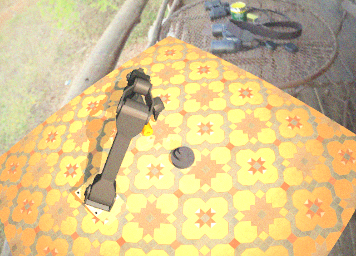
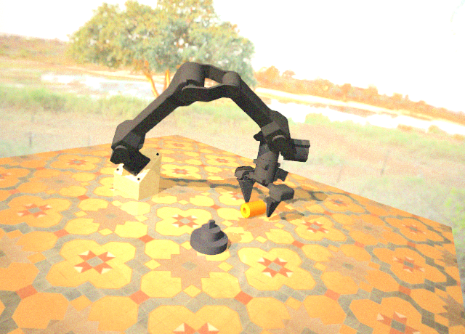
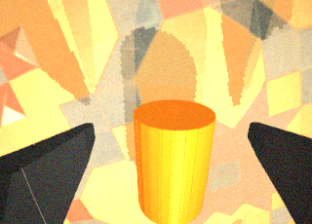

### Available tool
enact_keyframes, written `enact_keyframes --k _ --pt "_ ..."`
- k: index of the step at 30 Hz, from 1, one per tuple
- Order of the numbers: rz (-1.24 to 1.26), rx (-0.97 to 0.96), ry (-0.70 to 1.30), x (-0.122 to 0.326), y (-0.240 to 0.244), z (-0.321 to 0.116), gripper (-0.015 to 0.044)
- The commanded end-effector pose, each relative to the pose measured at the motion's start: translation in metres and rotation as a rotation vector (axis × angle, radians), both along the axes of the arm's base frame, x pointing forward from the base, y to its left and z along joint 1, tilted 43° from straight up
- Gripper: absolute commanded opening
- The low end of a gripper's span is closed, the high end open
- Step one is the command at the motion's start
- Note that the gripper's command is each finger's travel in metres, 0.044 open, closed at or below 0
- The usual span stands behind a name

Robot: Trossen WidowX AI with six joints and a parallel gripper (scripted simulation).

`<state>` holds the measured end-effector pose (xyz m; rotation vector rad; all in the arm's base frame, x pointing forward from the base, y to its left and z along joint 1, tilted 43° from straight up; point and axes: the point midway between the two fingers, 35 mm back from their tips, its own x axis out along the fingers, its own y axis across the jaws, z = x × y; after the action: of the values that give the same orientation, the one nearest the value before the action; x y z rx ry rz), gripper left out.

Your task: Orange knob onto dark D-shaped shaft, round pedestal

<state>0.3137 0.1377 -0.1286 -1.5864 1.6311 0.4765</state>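
The orange knob (image 1: 148, 130) (image 2: 254, 208) (image 3: 175, 168) lies on its side right of centre in the exterior view, its hole towards the pedestal (image 1: 186, 158) (image 2: 208, 244), lower centre there. Around it the pincer (image 2: 256, 208) (image 3: 174, 130) is released, tips spread either side, presumably to grip across the barrel. The pedestal stands upright on the bench (image 1: 205, 190) (image 2: 187, 285), likely so its shaft (image 2: 211, 223) can take the knob from above.

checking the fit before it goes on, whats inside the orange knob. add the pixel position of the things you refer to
The exterior view shows a round opening in the near end of the orange knob (image 1: 148, 130) (image 2: 255, 208) (image 3: 175, 166); the hole's depths and flat side can't be made out.
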Motion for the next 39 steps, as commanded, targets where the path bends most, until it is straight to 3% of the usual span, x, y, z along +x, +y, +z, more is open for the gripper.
enact_keyframes --k 1,8,17,29,39 --pt "0.008 -0.008 0.004 -0.0009 -0.0038 -0.0026 0.0414" --pt "0.008 -0.008 0.004 -0.0009 -0.0038 -0.0026 0.024" --pt "0.008 -0.008 0.004 -0.0009 -0.0038 -0.0026 0.024" --pt "0.008 -0.008 0.004 -0.0009 -0.0038 -0.0026 0.0179" --pt "0.037 0.129 -0.016 -0.0035 -0.0047 0.0055 0.0179"
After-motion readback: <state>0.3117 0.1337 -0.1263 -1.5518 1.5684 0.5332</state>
